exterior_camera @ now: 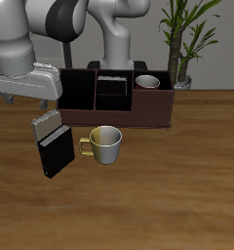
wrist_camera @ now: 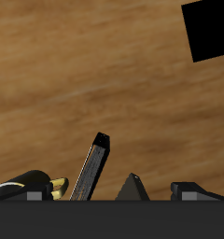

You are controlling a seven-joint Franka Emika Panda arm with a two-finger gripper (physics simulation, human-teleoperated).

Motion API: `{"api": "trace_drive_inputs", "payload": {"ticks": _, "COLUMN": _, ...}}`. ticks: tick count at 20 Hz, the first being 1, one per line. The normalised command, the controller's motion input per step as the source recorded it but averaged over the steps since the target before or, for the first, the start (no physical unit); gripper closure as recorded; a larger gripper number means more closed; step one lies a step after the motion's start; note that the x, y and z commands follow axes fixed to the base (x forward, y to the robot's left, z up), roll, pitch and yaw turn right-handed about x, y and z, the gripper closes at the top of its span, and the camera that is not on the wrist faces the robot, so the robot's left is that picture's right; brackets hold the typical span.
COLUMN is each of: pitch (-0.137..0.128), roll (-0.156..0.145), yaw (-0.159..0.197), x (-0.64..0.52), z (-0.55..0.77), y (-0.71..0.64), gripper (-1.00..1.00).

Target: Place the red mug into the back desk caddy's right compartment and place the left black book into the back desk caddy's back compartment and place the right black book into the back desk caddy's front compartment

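Note:
The red mug (exterior_camera: 147, 83) stands inside the end compartment of the dark brown back desk caddy (exterior_camera: 138, 115). One black book (exterior_camera: 113, 84) stands upright in the caddy's middle section, towards the back. The other black book (exterior_camera: 56, 154) stands tilted on the table in front of the caddy, beside a grey book (exterior_camera: 47, 122). In the wrist view this black book (wrist_camera: 91, 168) shows edge-on. My gripper (exterior_camera: 9, 96) hangs open and empty, above the table and over the two books. In the wrist view my gripper (wrist_camera: 114, 193) has the edge of a book between the jaws.
A cream mug with a yellow handle (exterior_camera: 105, 144) stands beside the black book; it also shows in the wrist view (wrist_camera: 28, 185). A potted plant (exterior_camera: 185, 44) stands behind the caddy. A black square shape (wrist_camera: 211, 28) lies on the wood in the wrist view.

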Motion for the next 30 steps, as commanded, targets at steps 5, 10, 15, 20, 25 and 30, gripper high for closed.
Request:
{"api": "trace_drive_inputs", "payload": {"ticks": 5, "pitch": 0.024, "roll": 0.008, "yaw": -0.081, "x": 0.04, "z": -0.49, "y": 0.04, "gripper": -1.0}}
{"api": "trace_drive_inputs", "payload": {"ticks": 10, "pitch": 0.002, "roll": -0.024, "yaw": 0.002, "x": 0.01, "z": -0.39, "y": 0.15, "gripper": -1.0}}
{"api": "trace_drive_inputs", "payload": {"ticks": 15, "pitch": -0.042, "roll": -0.024, "yaw": -0.044, "x": -0.06, "z": -0.23, "y": 0.25, "gripper": -1.0}}
{"api": "trace_drive_inputs", "payload": {"ticks": 20, "pitch": -0.017, "roll": -0.005, "yaw": -0.033, "x": -0.08, "z": -0.16, "y": 0.05, "gripper": -1.0}}
{"api": "trace_drive_inputs", "payload": {"ticks": 25, "pitch": 0.022, "roll": 0.011, "yaw": -0.084, "x": -0.04, "z": -0.32, "y": 0.0, "gripper": -1.0}}
{"api": "trace_drive_inputs", "payload": {"ticks": 30, "pitch": 0.03, "roll": 0.021, "yaw": -0.036, "x": -0.07, "z": -0.19, "y": 0.06, "gripper": -1.0}}
